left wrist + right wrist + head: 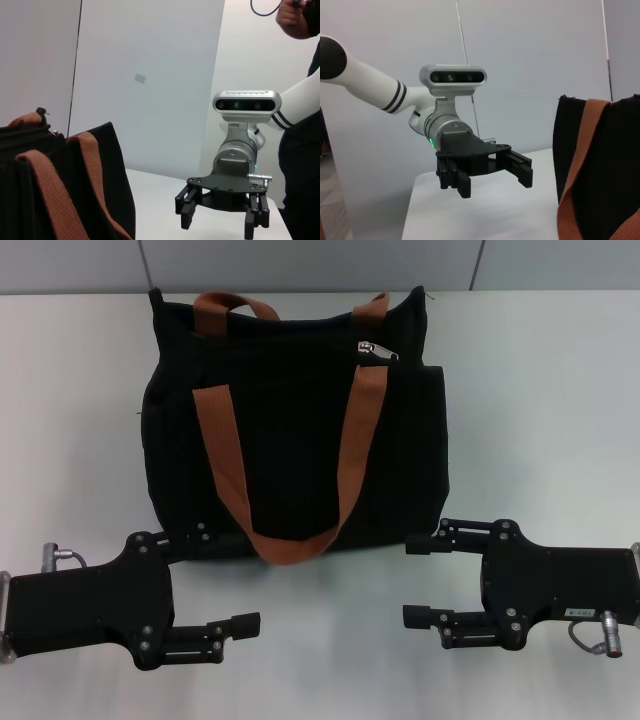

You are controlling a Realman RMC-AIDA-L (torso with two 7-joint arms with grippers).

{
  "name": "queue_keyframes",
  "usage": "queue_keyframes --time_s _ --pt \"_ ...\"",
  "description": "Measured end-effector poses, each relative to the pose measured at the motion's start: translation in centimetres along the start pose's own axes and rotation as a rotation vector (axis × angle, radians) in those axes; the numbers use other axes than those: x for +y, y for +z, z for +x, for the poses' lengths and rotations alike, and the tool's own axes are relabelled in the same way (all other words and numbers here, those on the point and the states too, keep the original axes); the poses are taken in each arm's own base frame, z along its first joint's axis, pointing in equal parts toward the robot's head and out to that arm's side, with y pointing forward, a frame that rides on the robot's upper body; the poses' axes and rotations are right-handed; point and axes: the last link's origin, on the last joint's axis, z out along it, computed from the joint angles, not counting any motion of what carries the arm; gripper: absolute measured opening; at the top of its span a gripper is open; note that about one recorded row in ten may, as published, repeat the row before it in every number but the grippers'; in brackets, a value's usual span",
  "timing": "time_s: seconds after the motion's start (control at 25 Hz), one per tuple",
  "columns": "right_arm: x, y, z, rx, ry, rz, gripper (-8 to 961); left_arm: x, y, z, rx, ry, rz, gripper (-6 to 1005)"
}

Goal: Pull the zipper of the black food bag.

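Note:
The black food bag (290, 430) stands upright on the white table, with two orange-brown strap handles (225, 465). The silver zipper pull (377, 351) lies at the bag's top edge, toward its right end. My left gripper (232, 578) is open and empty on the table, just in front of the bag's front left corner. My right gripper (410, 580) is open and empty in front of the bag's front right corner. The left wrist view shows the bag (30, 200) and the right gripper (218, 225). The right wrist view shows the bag (605, 165) and the left gripper (495, 184).
The white table (540, 390) stretches to both sides of the bag, and a pale wall runs behind it. A person in dark clothes (300, 150) stands past the right arm in the left wrist view.

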Motion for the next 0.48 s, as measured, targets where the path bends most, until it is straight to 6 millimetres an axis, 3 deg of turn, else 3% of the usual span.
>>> queue_keyframes --time_s 0.48 --pt "-0.12 0.1 -0.09 -0.003 -0.017 0.003 741 0.03 -0.06 -0.06 -0.001 -0.007 0.003 808"
